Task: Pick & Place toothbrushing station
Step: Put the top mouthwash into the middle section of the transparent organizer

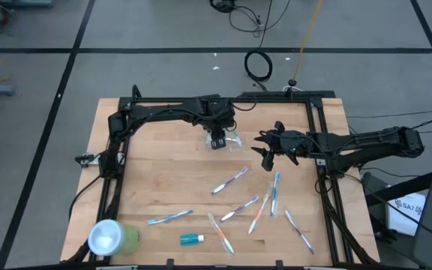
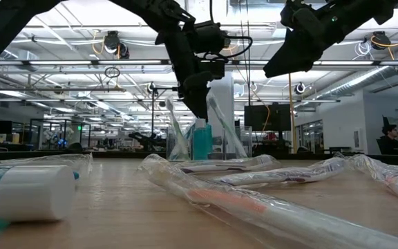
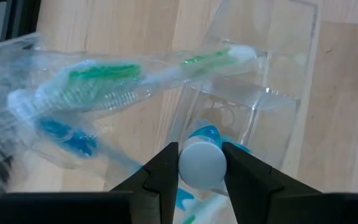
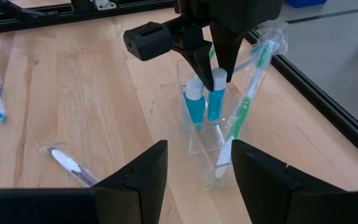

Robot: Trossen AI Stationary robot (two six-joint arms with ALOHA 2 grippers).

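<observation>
Nearby, wrapped toothbrushes (image 1: pixel 229 181) litter the table (image 1: pixel 163 172); left hand (image 4: pixel 218 78) pinches a toothpaste tube (image 4: pixel 215 99) in the cup (image 4: pixel 207 134); right hand (image 1: pixel 264 147) gapes.

Wooden table (image 1: pixel 163 180) carries several wrapped toothbrushes (image 1: pixel 229 181) scattered across its near half. A small blue toothpaste tube (image 1: pixel 192 239) lies beside a light-green cup (image 1: pixel 113 237) standing upright at the near left corner.

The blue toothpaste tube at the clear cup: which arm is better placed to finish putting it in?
The left. Its gripper is shut on the toothpaste tube, directly over the clear cup. The right gripper is open, empty, and beside the cup.
</observation>
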